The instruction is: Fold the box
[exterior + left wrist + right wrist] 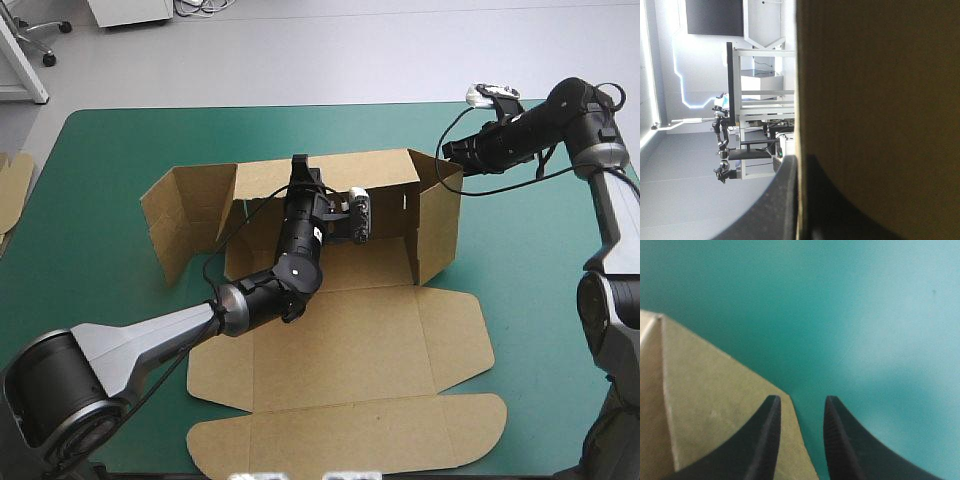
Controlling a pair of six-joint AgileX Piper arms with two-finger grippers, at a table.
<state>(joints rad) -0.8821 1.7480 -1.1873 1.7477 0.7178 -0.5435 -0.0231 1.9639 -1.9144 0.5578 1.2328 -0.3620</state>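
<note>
High view: box (340, 330) is seen mid-frame on the teal-green cover (530, 260), walls raised, lid flat toward the lower edge. Left gripper (299, 165) is placed on the back wall's top edge, right gripper (447, 152) by the box's upper-right corner.
Left wrist view: box is clamped between left fingers (777, 200).
Right wrist view: right fingers (771, 430) are parted and grip nothing, with the box edge under one.

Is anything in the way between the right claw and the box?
Nothing visible. The right claw is open right at the edge of the box, with only bare teal-green cover ahead of it.
</note>
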